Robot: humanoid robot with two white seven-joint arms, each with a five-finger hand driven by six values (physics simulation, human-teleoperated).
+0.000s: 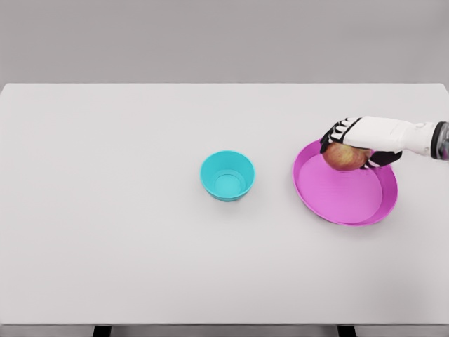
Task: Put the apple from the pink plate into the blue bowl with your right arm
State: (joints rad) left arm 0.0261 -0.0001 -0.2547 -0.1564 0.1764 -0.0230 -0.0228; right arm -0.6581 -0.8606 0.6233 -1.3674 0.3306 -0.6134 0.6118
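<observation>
My right hand point(361, 140) has its fingers point(335, 131) curled around the apple point(345, 156) over the far rim of the pink plate point(344, 196), near the desk's point(140, 246) right edge; a weak grip may drop it before the blue bowl point(227, 175).

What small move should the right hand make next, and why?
Probably lift the apple a little, then carry it left. The right hand is curled around it over the far edge of the pink plate, and the blue bowl sits empty to the left.
</observation>
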